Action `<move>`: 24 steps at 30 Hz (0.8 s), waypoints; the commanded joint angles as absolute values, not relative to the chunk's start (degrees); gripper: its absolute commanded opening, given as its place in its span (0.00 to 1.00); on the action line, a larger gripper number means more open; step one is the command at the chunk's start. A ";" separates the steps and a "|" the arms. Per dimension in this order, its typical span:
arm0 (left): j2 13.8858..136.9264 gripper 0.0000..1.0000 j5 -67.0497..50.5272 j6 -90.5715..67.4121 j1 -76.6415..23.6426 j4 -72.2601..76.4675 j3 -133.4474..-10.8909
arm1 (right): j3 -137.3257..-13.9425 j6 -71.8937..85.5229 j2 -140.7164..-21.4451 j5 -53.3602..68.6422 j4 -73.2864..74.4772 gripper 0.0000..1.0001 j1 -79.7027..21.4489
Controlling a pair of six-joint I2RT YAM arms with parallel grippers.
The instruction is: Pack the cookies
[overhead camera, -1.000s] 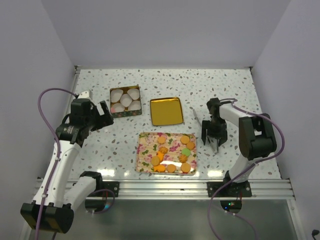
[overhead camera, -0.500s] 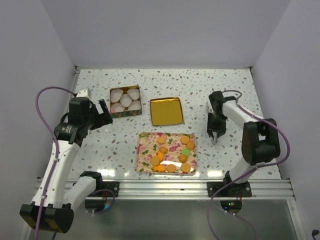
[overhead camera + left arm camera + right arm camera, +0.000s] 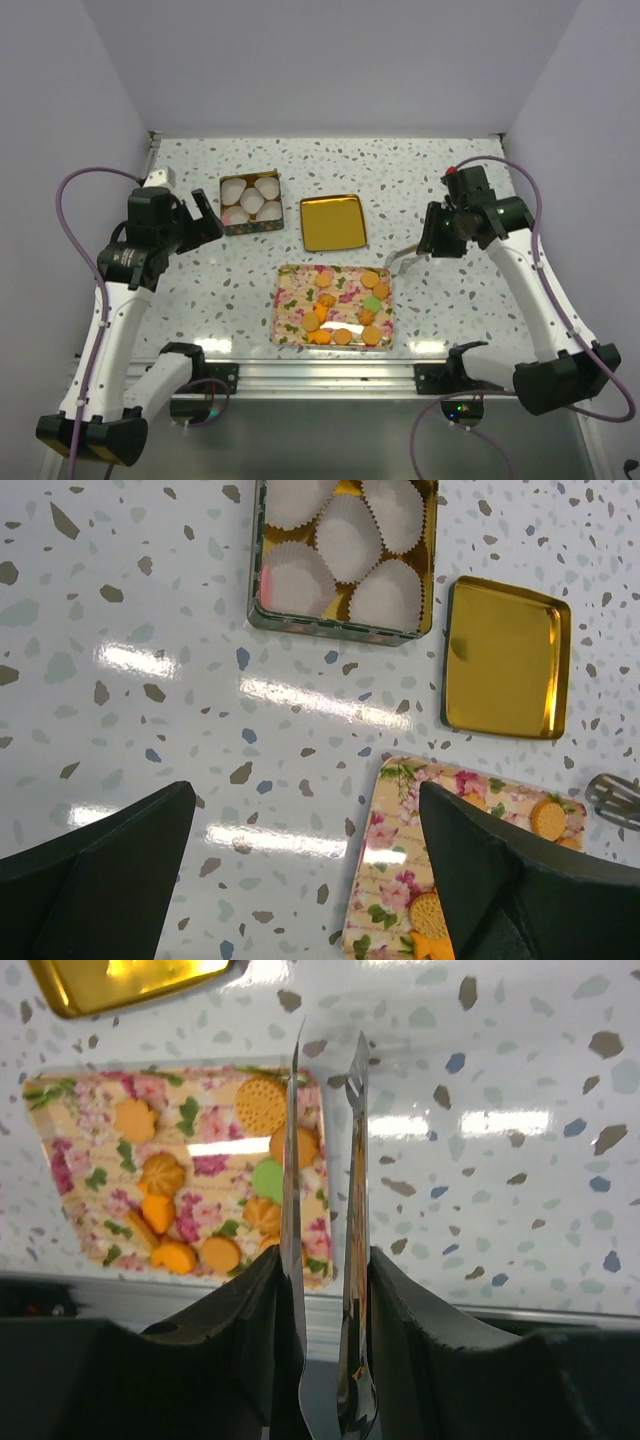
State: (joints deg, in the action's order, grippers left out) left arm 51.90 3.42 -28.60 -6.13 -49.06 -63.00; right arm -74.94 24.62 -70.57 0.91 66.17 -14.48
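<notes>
Several orange-brown cookies [image 3: 370,279] and a pale green one [image 3: 371,302] lie on a floral tray [image 3: 295,300] near the front. My right gripper [image 3: 440,240] is shut on metal tongs [image 3: 405,257], held above the table just right of the tray. In the right wrist view the tongs' two blades [image 3: 296,1160] stand between the fingers [image 3: 250,1310], tips over the tray's right edge near the cookies [image 3: 262,1103]. My left gripper [image 3: 205,225] hangs open left of the tin; in its wrist view the gripper [image 3: 305,870] holds nothing, with bare table below it.
A tin [image 3: 250,203] with white paper cups [image 3: 352,540] stands at the back left. Its gold lid [image 3: 332,221] lies upside down beside it, between tin and tray. The aluminium rail [image 3: 330,375] runs along the table's near edge.
My right gripper has closed on the tongs and lifted them from the table, the arm swinging up and to the right. The left arm rose slightly, still open.
</notes>
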 commanded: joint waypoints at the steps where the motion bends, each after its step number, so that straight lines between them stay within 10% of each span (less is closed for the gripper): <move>1: 52.38 1.00 0.88 -29.53 -6.42 -51.50 -66.18 | -76.55 26.98 -66.11 7.64 72.85 0.39 -15.81; 24: 40.70 1.00 -31.99 -32.96 -14.14 -26.91 -52.47 | -87.36 33.03 -64.94 26.63 67.16 0.35 -18.36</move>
State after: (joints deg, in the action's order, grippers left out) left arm 43.24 -24.62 -32.36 -11.57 -37.95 -53.01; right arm -83.99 29.67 -62.72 23.20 73.23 -17.43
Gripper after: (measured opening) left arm 0.997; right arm 0.354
